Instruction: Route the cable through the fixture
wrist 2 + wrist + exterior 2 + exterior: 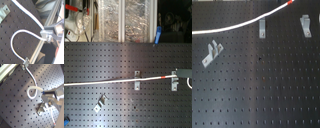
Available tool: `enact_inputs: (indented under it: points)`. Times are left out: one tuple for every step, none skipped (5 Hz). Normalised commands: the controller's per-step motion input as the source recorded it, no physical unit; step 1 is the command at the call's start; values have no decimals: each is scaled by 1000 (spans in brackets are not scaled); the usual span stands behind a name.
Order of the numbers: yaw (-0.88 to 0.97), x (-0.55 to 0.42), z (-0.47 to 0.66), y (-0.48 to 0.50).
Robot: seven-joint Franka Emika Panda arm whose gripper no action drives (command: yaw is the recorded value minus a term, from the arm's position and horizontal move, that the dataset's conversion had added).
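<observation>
Since cable [114, 81] runs limp and light across mid-frame of the second exterior view, over middle clip [137, 80] to gripper [182, 75] at right, clamped on it past red band [169, 76]: soft, kink-prone, best gripped near band.

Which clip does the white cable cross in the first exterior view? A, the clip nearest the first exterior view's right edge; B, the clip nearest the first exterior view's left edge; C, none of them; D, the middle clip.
D: the white cable runs across the top of the middle grey clip, while the left clip and the right clip stand clear of it.
</observation>
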Motion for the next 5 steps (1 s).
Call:
enact_inputs:
  points:
    - [0,0,0,11]
    - [0,-118,306,587]
    - [20,-190,158,434]
    - [0,0,11,0]
    - [91,-627,618,23]
